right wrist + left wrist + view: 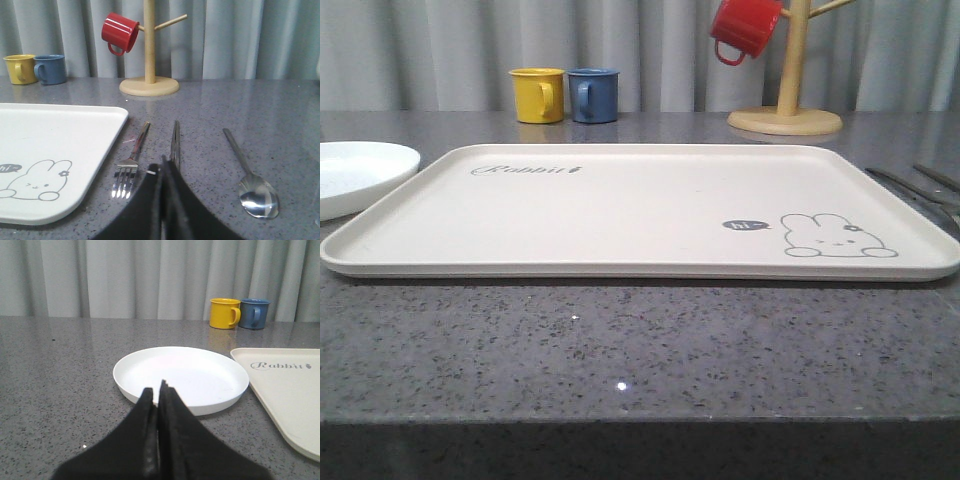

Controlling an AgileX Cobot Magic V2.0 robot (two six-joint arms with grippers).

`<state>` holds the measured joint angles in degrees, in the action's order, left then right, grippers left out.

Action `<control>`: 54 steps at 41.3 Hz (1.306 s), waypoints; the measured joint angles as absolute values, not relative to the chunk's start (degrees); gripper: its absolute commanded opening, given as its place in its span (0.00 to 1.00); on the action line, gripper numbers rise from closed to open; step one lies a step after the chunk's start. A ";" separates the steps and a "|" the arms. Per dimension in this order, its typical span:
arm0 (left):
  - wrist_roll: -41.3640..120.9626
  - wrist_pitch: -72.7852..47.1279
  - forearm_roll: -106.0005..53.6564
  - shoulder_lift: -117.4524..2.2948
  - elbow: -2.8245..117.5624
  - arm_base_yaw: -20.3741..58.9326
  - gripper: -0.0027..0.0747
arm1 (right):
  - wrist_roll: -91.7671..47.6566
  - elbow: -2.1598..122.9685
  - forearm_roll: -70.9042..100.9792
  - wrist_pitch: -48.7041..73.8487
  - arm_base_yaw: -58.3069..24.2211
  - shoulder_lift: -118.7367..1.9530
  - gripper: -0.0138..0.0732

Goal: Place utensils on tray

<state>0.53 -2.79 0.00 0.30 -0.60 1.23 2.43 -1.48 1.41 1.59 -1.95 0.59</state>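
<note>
Matte black tapered gripper fingers (172, 440)

This looks like a kitchen or dining counter staged indoors: a speckled grey stone countertop (620, 350) backed by a pale pleated curtain (650, 50). On it stand tableware: a yellow mug (537, 95), a blue mug (593, 95), a wooden mug tree (790, 90) holding a red mug (742, 28), a white plate (180, 377), a cream tray (640, 215) and cutlery (175, 145).

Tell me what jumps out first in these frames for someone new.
The big cream tray with its rabbit drawing dominates mid-table, nothing on it. The fork, chopsticks and spoon lie on the counter to its right, by the shut right gripper. A red mug hangs on the wooden stand behind.
</note>
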 measured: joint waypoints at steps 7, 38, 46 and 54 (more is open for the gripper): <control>0.53 -2.79 0.00 0.30 -0.60 1.23 0.01 | 2.43 -1.48 1.41 1.59 -1.95 0.59 0.02; 0.53 0.00 0.00 0.30 0.52 1.23 0.01 | 2.43 -1.13 3.54 1.08 -1.95 0.59 0.02; 0.53 -2.85 0.62 0.30 10.38 1.23 0.01 | 2.43 9.58 4.08 11.15 -1.95 0.59 0.02; 0.53 -13.29 4.24 -4.61 25.61 1.23 0.01 | 2.43 24.07 4.08 21.91 -1.95 -2.21 0.02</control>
<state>0.53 -13.29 4.24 -4.61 25.61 1.23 2.43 24.07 4.08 21.91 -1.95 -2.21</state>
